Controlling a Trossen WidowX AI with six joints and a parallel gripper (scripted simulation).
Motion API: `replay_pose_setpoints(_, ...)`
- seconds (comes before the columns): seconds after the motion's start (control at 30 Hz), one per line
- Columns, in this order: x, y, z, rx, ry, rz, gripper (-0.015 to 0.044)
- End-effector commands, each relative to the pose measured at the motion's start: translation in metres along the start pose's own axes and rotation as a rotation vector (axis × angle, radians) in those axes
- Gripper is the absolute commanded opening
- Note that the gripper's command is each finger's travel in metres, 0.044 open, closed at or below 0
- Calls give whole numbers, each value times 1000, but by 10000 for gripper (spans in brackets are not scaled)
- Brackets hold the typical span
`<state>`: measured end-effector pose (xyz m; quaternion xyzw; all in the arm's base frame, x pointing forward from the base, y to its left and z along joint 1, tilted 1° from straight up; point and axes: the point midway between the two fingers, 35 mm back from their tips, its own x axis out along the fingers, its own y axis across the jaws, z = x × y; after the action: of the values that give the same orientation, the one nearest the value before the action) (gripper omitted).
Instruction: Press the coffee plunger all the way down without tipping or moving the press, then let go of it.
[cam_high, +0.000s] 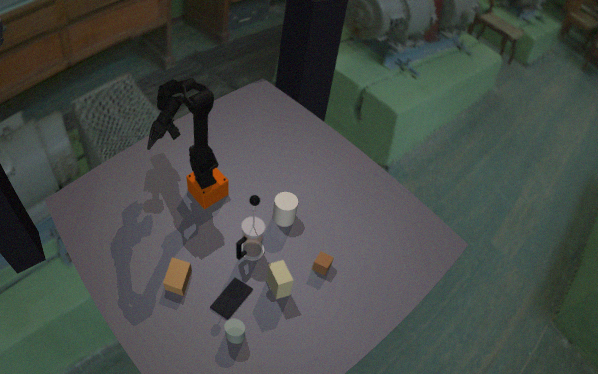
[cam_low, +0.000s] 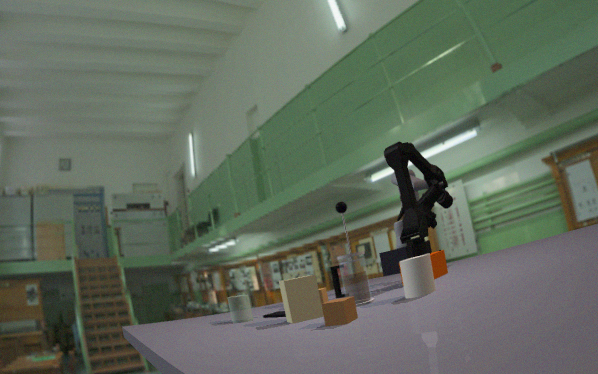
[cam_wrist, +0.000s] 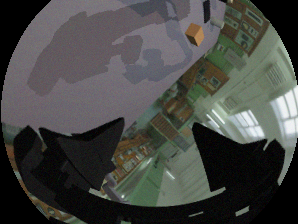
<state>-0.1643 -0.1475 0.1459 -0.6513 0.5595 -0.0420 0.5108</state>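
Observation:
The glass coffee press (cam_high: 252, 241) (cam_low: 355, 281) stands upright near the middle of the grey table (cam_high: 350, 165), with a black handle on its left side. Its plunger rod is raised, and the black knob (cam_high: 254, 200) (cam_low: 341, 206) sits high above the lid. My gripper (cam_high: 152, 142) (cam_low: 446, 200) (cam_wrist: 160, 124) is open and empty. It hangs in the air at the back left, beyond the arm's orange base (cam_high: 207, 189) (cam_low: 439, 263), far from the press and pointing away from it. The wrist view shows no press between the fingers.
A white cylinder (cam_high: 285, 208) (cam_low: 417, 276) stands just right of the press. A cream block (cam_high: 279, 279) (cam_low: 301, 298), a small orange cube (cam_high: 323, 263) (cam_low: 339, 310), a tan block (cam_high: 177, 275), a flat black slab (cam_high: 231, 298) and a pale cup (cam_high: 234, 330) (cam_low: 240, 307) lie in front.

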Motion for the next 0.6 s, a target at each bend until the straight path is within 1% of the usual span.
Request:
replay_pose_setpoints(0.0, 1, -1, 0, -13, -7, -1, 426)
replay_pose_setpoints(0.03, 4, -3, 0, -38, -21, -2, 440)
replay_pose_setpoints(0.1, 13, -9, 1, -126, -68, -9, 440)
replay_pose_setpoints(0.27, 46, -36, 7, -502, -253, -53, 440)
replay_pose_setpoints(0.3, 50, -40, 10, -578, -267, -67, 440)
replay_pose_setpoints(0.43, 63, -55, 21, -717, -356, -95, 440)
replay_pose_setpoints(0.57, 82, -77, 31, -1019, -460, -164, 440)
